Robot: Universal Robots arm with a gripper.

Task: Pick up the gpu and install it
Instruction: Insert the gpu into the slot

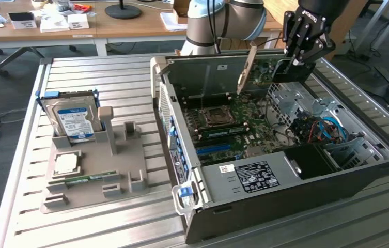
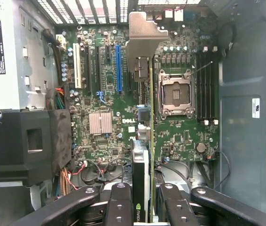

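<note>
Gripper (image 1: 293, 66) is clamped on the gpu (image 1: 264, 72), fingers (image 2: 122, 202) pinching the card's two faces near one end; I'd judge that leaves its lower edge free to meet a slot; the card hangs above the open computer case (image 1: 201, 206), clear of the motherboard (image 1: 239, 121), not yet seated; it's carried on edge, thin side toward the board; long axis runs from the gripper out to the silver bracket (image 1: 247, 70), which points at the case's rear grille; from the wrist, that axis lies parallel with the blue expansion slot (image 2: 119, 68), beside the CPU socket (image 2: 175, 94).
</note>
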